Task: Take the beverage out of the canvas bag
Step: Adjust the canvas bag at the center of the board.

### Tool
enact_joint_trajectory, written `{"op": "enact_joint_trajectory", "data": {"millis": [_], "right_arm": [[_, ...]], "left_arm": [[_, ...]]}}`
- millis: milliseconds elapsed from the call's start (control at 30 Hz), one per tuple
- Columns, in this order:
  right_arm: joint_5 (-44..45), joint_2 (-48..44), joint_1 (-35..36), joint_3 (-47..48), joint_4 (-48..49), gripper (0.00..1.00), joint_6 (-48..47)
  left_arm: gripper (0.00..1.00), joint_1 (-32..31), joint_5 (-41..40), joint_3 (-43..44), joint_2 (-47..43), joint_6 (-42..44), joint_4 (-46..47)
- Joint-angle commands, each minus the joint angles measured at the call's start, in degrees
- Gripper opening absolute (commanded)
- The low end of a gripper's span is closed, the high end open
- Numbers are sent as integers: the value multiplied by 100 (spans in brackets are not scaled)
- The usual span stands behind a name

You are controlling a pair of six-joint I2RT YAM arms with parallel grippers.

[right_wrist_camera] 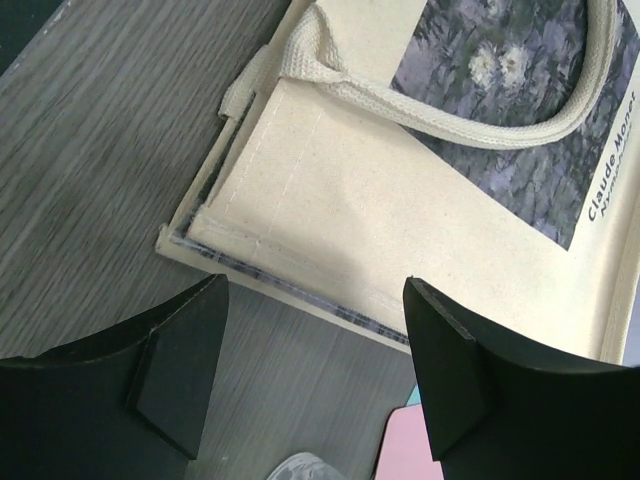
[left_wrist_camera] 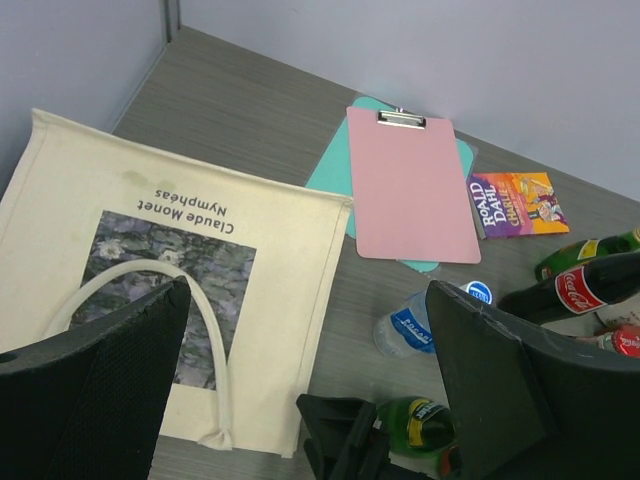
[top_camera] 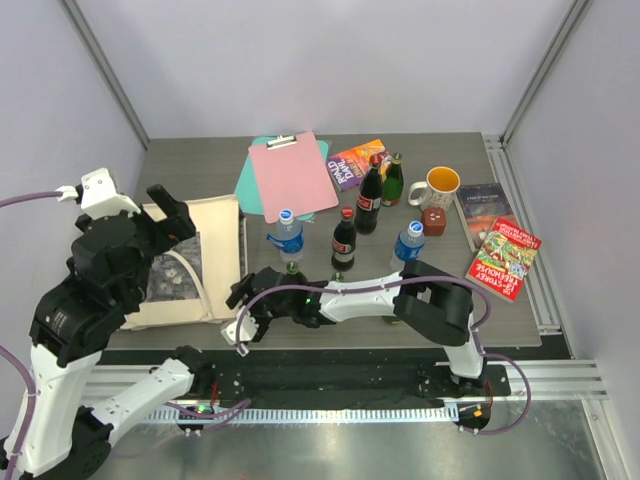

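Grey wood tabletop [top_camera: 200, 170], walled booth. The canvas bag [top_camera: 222, 250] is laid flat at the left edge, print side up. The left gripper [left_wrist_camera: 308, 300] is held over it, fingers wide apart, nothing gripped. The right gripper [right_wrist_camera: 315, 290] is positioned at the bag's near right corner, fingers apart, empty. Bottles [top_camera: 344, 240] are stood mid-tabletop.

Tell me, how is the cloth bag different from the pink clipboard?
The canvas bag is cream cloth, while the pink clipboard is a stiff pink board. The bag has a dark printed picture and soft loop handles; the clipboard is plain, with a metal clip at one end. The bag lies straight on the table; the clipboard lies on a teal board. Both lie flat.
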Motion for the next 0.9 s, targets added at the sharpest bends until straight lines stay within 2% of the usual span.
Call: {"op": "enact_joint_trajectory", "data": {"millis": [0,100,233,500,533,600,633,767,867], "right_arm": [[141,214,109,176,593,75,-45],[115,311,127,212,611,74,-98],[97,373,153,194,681,69,-133],[80,355,171,203,927,38,-2],[71,347,171,212,954,31,42],[80,312,171,282,1050,25,191],[89,277,171,308,1086,18,270],[168,110,162,598,1244,9,955],[238,-83,110,896,1262,6,1667]], "left_arm": [[100,32,-148,-53,-89,-135,55],[100,32,-130,-106,-124,-179,55],[100,32,-95,-167,-150,-241,46],[100,32,-86,-220,-186,-294,28],[100,32,-86,-229,-194,-294,28],[100,32,-95,-229,-186,-302,28],[100,32,-95,-220,-177,-311,28],[100,32,-104,-185,-194,-311,54],[100,32,-121,-115,-203,-302,107]]}}
